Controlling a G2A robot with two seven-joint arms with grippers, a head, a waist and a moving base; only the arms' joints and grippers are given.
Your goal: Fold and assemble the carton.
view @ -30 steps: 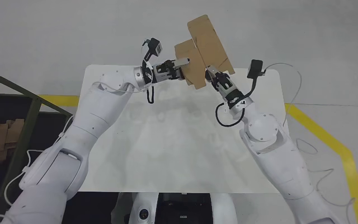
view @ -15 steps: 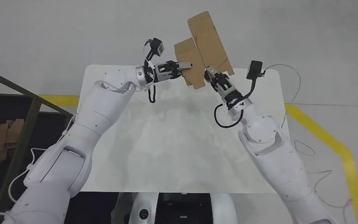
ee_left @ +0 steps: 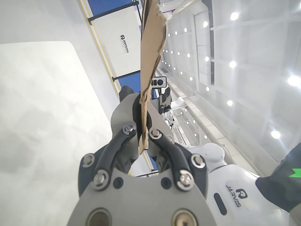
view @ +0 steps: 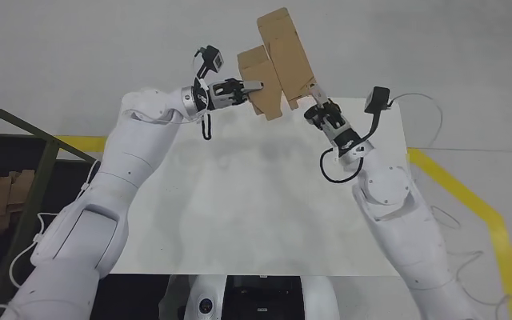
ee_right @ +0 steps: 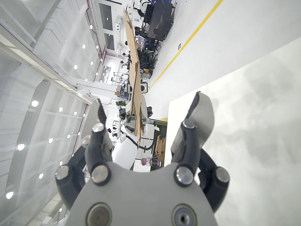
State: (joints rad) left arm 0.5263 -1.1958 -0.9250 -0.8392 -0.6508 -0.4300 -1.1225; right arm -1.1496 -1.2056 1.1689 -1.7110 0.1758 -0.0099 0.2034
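A flat brown carton hangs in the air over the table's far edge, tilted with its flaps spread. My left gripper is shut on the carton's lower left flap; in the left wrist view the cardboard rises edge-on from between the closed fingers of that gripper. My right gripper sits at the carton's lower right corner. In the right wrist view this gripper is open, and the carton's edge stands in the gap between its fingers without being clamped.
A yellow floor line runs past the table's right side. Left of the table is a dark frame with stacked cardboard. A thin cable lies near the far right corner. The white tabletop below the arms is bare.
The carton has been carried up and toward the far left by the left arm. The right gripper has shifted right along the carton's lower corner.
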